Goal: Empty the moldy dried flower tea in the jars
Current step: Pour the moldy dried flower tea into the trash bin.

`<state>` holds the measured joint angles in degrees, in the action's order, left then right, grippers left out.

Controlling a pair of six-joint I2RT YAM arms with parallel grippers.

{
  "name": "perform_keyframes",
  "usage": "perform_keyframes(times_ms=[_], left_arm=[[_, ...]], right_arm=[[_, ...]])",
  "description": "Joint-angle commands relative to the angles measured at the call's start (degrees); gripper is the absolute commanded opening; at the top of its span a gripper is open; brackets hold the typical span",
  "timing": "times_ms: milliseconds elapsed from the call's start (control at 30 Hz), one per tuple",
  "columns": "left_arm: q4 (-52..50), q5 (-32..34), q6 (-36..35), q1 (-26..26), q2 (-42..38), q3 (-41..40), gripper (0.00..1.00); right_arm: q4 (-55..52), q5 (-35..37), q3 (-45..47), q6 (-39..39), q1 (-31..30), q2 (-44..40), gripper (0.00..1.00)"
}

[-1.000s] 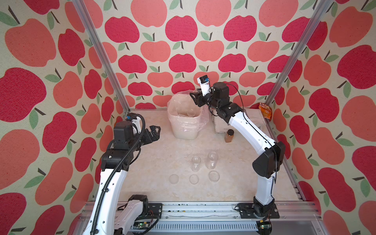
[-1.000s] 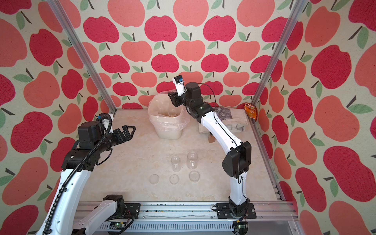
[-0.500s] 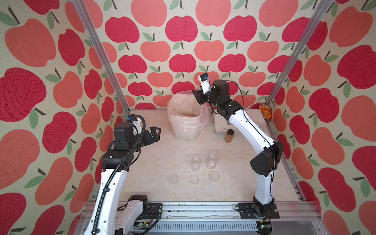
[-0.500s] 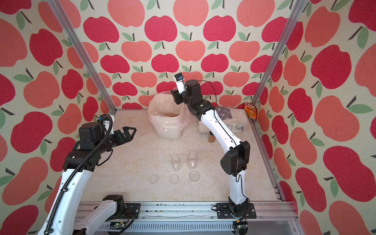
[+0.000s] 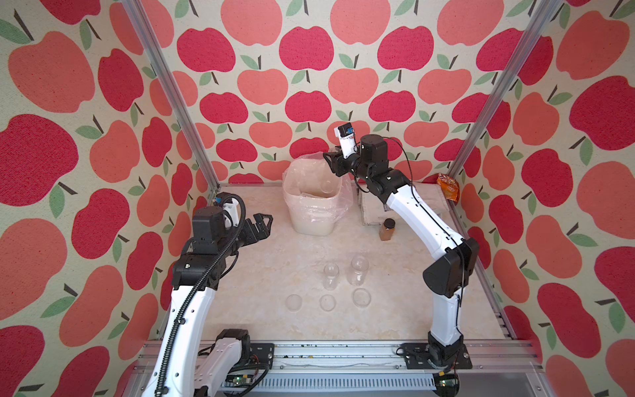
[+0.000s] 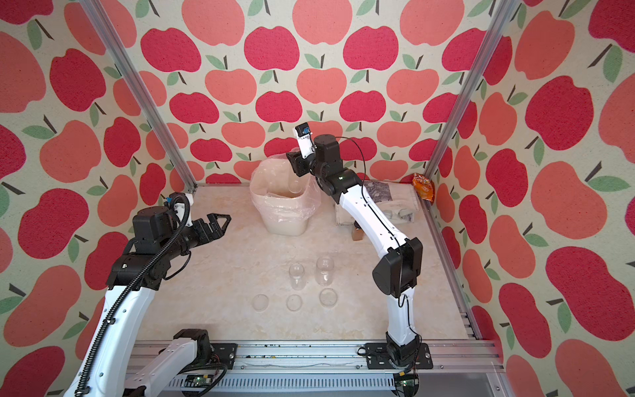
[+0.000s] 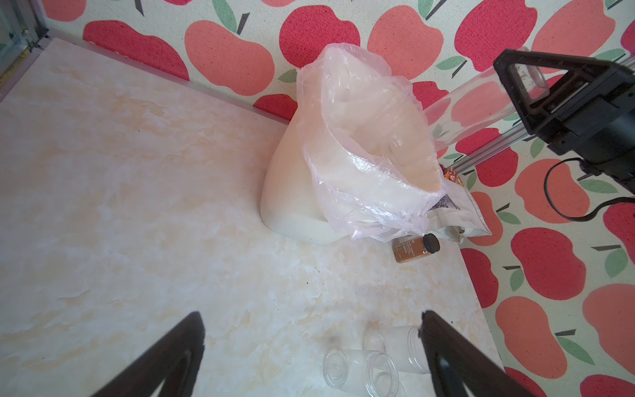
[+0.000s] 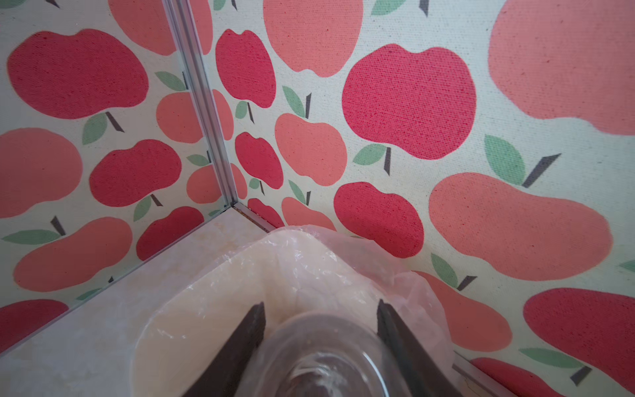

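Looks like the pouring step for the last of 3 jars, with the right gripper [image 8: 320,311] clamped round a clear jar [image 8: 323,357] above the plastic-lined white bin [image 5: 309,223] at the far middle. At the left, well apart, the left gripper [image 5: 266,225] hovering with jaws wide and empty. Near the middle, the other 2 jars [image 5: 330,276] lidless and seemingly bare, just beyond a row of 3 clear lids [image 5: 327,302]. Of the dried flower tea [image 7: 523,72], only a few dark specks on the table top in the left wrist view; hard to tell whether more clings inside the held jar. Next, probably a shake over the bin, then a level carry to a bare spot beside the 2, clear of the lids.
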<state>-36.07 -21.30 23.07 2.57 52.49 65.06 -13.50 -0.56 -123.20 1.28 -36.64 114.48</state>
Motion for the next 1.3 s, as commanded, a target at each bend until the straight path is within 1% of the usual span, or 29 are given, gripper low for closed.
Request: perform_keyframes(times_ms=[0, 33, 67, 100, 133, 167, 233, 267, 300, 367, 400, 433, 533, 567, 633, 700, 733, 800, 833, 867, 933, 967, 1000, 1067, 1100, 1133, 1200, 1233, 1267], left_arm=[[3.1, -1.3, 1.0, -0.4, -0.5, -0.6, 0.99], [3.3, -1.4, 1.2, -0.4, -0.4, -0.6, 0.99], [3.7, -1.5, 1.4, -0.4, -0.4, -0.6, 0.99], [3.8, -1.7, 1.6, -0.4, -0.4, -0.7, 0.99], [4.1, -1.8, 1.9, -0.4, -0.4, -0.8, 0.99], [4.4, -2.0, 2.1, -0.4, -0.4, -0.9, 0.99], [4.9, -2.2, 2.5, -0.4, -0.5, -1.2, 0.99], [5.2, -2.4, 2.7, -0.4, -0.5, -1.4, 0.99], [5.4, -2.5, 2.8, -0.4, -0.5, -1.6, 0.99], [5.5, -2.7, 3.1, -0.4, -0.5, -1.8, 0.99], [5.7, -2.8, 3.2, -0.3, -0.5, -1.8, 1.0], [5.9, -2.9, 3.4, -0.4, -0.5, -1.9, 0.99], [6.5, -3.6, 3.9, -0.4, -0.5, -2.3, 1.0], [6.7, -3.7, 3.9, -0.4, -0.5, -2.3, 1.0], [6.8, -3.9, 4.1, -0.4, -0.5, -2.4, 0.99], [7.1, -4.2, 4.1, -0.4, -0.5, -2.3, 0.99], [7.4, -4.3, 4.3, -0.4, -0.5, -2.4, 1.0], [7.9, -4.5, 4.5, -0.4, -0.5, -2.7, 1.0], [8.1, -4.8, 4.6, -0.4, -0.4, -2.8, 1.0], [8.2, -4.9, 4.7, -0.4, -0.3, -2.8, 1.0], [8.4, -5.2, 4.9, -0.4, -0.1, -2.8, 1.0], [8.5, -5.2, 4.9, -0.4, 0.0, -2.8, 0.99], [8.6, -5.2, 5.1, -0.4, 0.1, -2.8, 0.99], [8.8, -5.4, 5.5, -0.4, 0.2, -2.8, 0.99], [9.1, -5.5, 5.7, -0.4, 0.2, -2.9, 0.99], [9.4, -5.7, 5.9, -0.4, 0.1, -3.0, 0.99], [9.8, -5.8, 6.1, -0.4, 0.1, -3.2, 0.99], [10.0, -5.8, 6.3, -0.4, 0.1, -3.2, 1.0], [9.9, -5.9, 6.3, -0.4, 0.1, -3.2, 1.0]], right_arm=[[-0.5, 6.4, -1.3, 8.7, -3.3, -0.5, 0.2], [-0.1, 3.2, -0.7, 5.3, -2.2, -0.9, 0.2], [1.3, -1.4, 0.5, -1.1, -0.3, -1.4, 0.2], [2.7, -4.2, 1.2, -6.1, 1.1, -1.6, 0.19], [3.1, -5.4, 1.3, -8.3, 1.8, -1.5, 0.18], [1.9, -3.5, 0.8, -5.6, 1.2, -1.4, 0.18], [0.8, 5.3, 0.5, 4.1, -1.8, -1.3, 0.18], [1.1, 7.1, 0.8, 5.9, -2.6, -1.5, 0.19], [1.5, 4.3, 1.3, 3.7, -1.9, -1.9, 0.19], [5.8, -5.6, 3.8, -10.6, 1.9, -2.7, 0.19], [7.4, -7.7, 4.4, -14.7, 3.0, -2.6, 0.16], [6.9, -7.3, 3.9, -13.7, 2.7, -2.5, 0.16], [3.1, 5.8, 2.5, 2.5, -2.2, -2.4, 0.16], [3.4, 6.5, 2.8, 3.9, -2.9, -2.7, 0.16], [6.8, -1.6, 5.5, -5.6, -0.6, -3.9, 0.17], [10.3, -5.9, 7.2, -14.0, 1.4, -4.1, 0.14], [8.7, -4.4, 6.3, -10.3, 0.6, -3.8, 0.14], [4.8, 4.2, 3.8, -0.2, -2.8, -3.0, 0.14], [4.1, 5.8, 3.2, 1.2, -3.7, -2.9, 0.15], [4.5, 3.4, 3.4, -1.2, -3.2, -3.1, 0.15], [8.6, -2.9, 6.1, -11.2, -0.5, -4.0, 0.14], [9.4, -3.9, 6.5, -11.7, -0.1, -4.2, 0.13], [8.6, -1.7, 6.3, -7.8, -1.0, -4.3, 0.13], [6.9, 7.8, 5.0, 3.4, -4.3, -3.8, 0.13], [6.4, 10.5, 4.4, 6.5, -5.4, -3.4, 0.13], [5.4, 9.2, 3.7, 4.6, -5.1, -3.1, 0.13], [6.0, 1.2, 4.2, -5.9, -2.0, -3.1, 0.13], [6.9, -0.9, 4.4, -9.8, -0.8, -3.0, 0.12], [6.5, -0.4, 3.9, -8.9, -0.8, -2.9, 0.11]])
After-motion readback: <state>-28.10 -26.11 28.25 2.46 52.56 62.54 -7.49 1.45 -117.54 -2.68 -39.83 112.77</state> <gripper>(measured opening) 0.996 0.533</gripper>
